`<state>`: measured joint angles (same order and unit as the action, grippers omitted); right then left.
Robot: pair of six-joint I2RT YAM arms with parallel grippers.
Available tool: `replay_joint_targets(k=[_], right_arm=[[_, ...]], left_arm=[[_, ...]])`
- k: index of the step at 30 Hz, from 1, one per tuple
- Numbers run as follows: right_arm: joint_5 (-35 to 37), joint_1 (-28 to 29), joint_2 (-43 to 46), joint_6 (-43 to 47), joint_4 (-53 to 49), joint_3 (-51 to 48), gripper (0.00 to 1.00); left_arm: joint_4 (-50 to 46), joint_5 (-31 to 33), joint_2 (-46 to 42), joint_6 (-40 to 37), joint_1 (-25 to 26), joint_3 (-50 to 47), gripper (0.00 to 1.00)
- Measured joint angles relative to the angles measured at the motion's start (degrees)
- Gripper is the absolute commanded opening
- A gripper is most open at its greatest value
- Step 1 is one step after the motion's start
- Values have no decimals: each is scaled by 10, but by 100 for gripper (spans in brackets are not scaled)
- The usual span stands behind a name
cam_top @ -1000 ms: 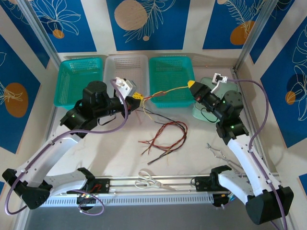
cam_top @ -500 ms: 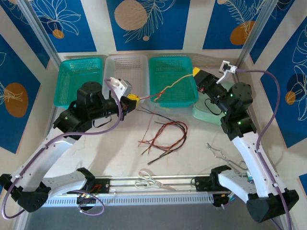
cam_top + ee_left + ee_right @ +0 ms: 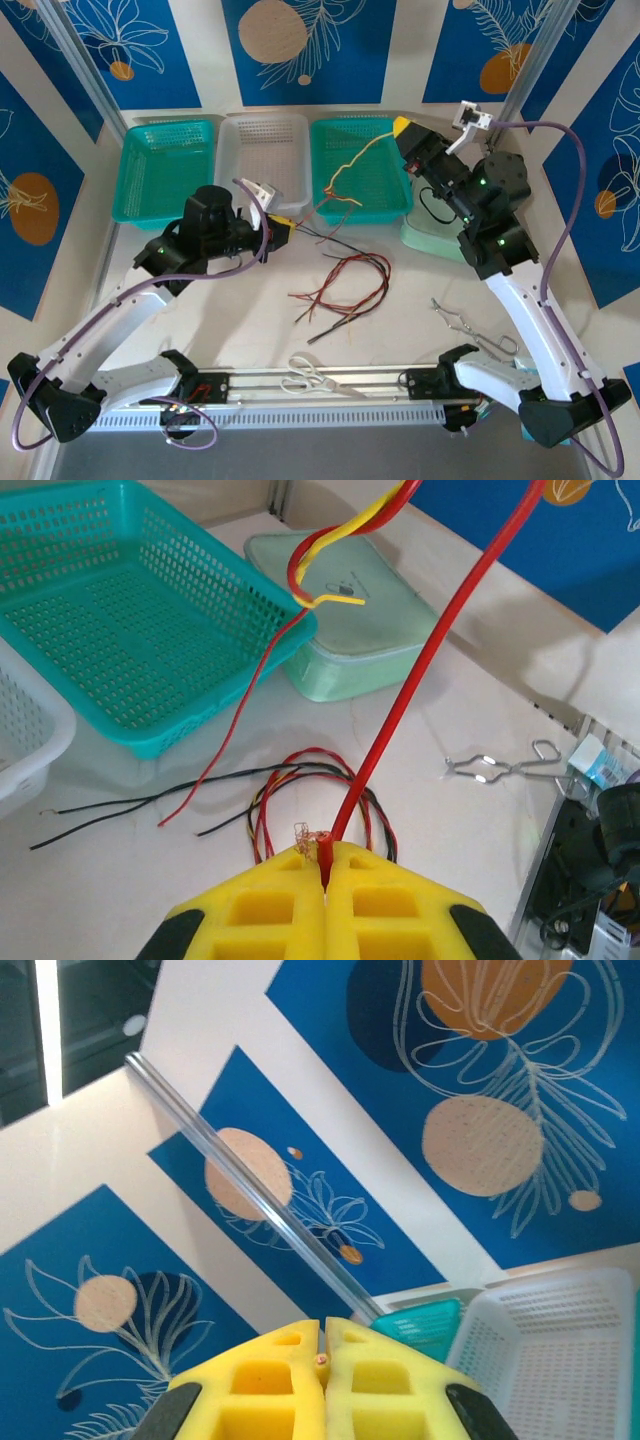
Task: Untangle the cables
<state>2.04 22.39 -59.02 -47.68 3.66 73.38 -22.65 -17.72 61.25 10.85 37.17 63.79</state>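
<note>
1. Grip: left gripper (image 3: 323,865) is clamped on the red wire (image 3: 430,670) end. Right gripper (image 3: 402,127) is shut, apparently on the yellow wire (image 3: 362,157); its tip is barely visible.
2. Both wires twist together above the teal basket (image 3: 385,205). Other cables (image 3: 345,285) lie on the table (image 3: 420,330).
3. Separate slowly and rotate to unwind the twist. Don't yank.

Three baskets (image 3: 262,150) line the worktop's (image 3: 420,290) back. Before them lie the cables (image 3: 340,285), with scissors (image 3: 315,377) nearer the front and tongs (image 3: 470,325) right of those
</note>
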Motion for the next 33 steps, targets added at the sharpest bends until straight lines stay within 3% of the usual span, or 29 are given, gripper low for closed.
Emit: replay_joint_targets(k=[6, 17, 24, 33], right_arm=[[32, 78, -1, -43, 38, 6, 0], [55, 103, -88, -82, 97, 48, 0], [53, 43, -110, -45, 51, 156, 0], [58, -87, -90, -42, 25, 121, 0]], left_arm=[[49, -4, 30, 33, 2, 0, 0], [69, -21, 110, 32, 4, 37, 0], [49, -28, 113, 14, -31, 70, 0], [-87, 7, 67, -62, -46, 169, 0]])
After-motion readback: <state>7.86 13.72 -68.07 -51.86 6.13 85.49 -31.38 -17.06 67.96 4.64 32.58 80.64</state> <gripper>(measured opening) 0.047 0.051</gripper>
